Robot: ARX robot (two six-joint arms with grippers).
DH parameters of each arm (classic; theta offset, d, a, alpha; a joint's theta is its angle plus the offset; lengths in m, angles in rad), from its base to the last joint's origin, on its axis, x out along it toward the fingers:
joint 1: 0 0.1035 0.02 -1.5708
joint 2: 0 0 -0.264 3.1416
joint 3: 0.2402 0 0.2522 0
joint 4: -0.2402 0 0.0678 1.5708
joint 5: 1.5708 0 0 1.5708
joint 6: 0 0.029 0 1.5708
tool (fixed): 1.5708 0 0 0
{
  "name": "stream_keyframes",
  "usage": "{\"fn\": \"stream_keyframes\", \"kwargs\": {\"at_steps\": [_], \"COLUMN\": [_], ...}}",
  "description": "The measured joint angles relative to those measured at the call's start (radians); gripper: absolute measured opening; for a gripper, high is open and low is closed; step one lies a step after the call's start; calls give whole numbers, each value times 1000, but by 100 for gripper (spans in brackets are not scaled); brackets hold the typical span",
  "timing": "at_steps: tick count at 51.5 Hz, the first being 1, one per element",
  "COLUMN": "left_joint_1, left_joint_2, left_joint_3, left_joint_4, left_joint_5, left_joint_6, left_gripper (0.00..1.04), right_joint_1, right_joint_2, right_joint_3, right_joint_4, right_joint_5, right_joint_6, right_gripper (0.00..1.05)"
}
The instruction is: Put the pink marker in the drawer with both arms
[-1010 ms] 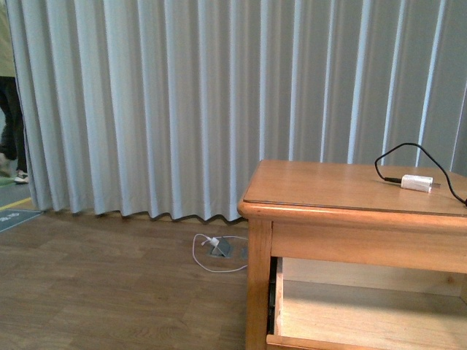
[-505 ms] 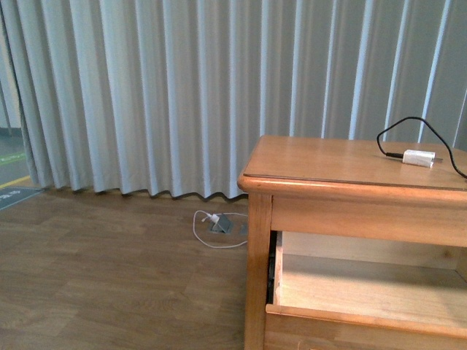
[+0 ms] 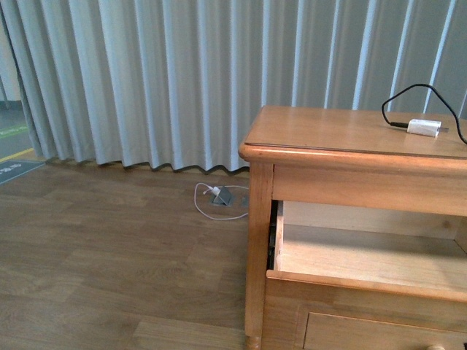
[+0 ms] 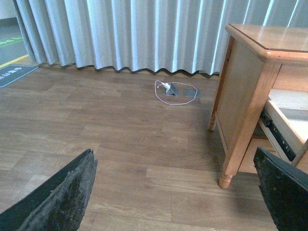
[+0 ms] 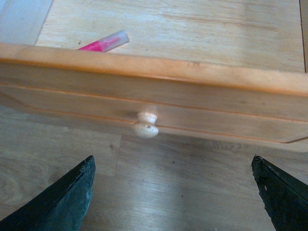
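The pink marker (image 5: pixel 103 43) lies on the floor of the open drawer (image 5: pixel 192 86), just behind its front panel, with its pale end pointing away from the corner. The round knob (image 5: pixel 146 124) juts from that panel. My right gripper (image 5: pixel 172 160) hangs open over the floorboards in front of the knob, holding nothing. My left gripper (image 4: pixel 174 154) is open above the wooden floor beside the dresser (image 4: pixel 243 82), also with nothing in it. In the front view the drawer (image 3: pixel 365 281) stands pulled out; the marker and both arms are out of sight there.
A white plug with black cable (image 3: pixel 423 127) rests on the dresser top (image 3: pixel 328 131). The lower drawer (image 3: pixel 379 332) is below. A floor socket with a looped white cord (image 3: pixel 219 198) lies near the grey curtain (image 3: pixel 182 80). A dresser leg (image 4: pixel 225 180) stands near my left gripper.
The front view has drawn back and tilted down: the dresser sits higher in the frame, more of the open drawer shows and its own front appears. The person at far left is gone.
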Motion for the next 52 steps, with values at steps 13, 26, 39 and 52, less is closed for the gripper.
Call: {"fn": "stream_keyframes", "kwargs": {"at_steps": [13,26,39,52], "left_joint_1": [0,0,0,0], "left_joint_2": [0,0,0,0], "left_joint_3": [0,0,0,0], "left_joint_4": [0,0,0,0], "left_joint_5": [0,0,0,0], "left_joint_6": [0,0,0,0], "left_gripper": [99,99,99,99], "right_joint_1": [16,16,18,17], "right_joint_2": [209,351,478,590], "right_joint_3": [106,216,321,406], "right_joint_4": [122,243,344,441], "right_joint_5": [72,144,186,219], "right_joint_6": [35,54,64,87], "right_gripper": [96,96,96,96]}}
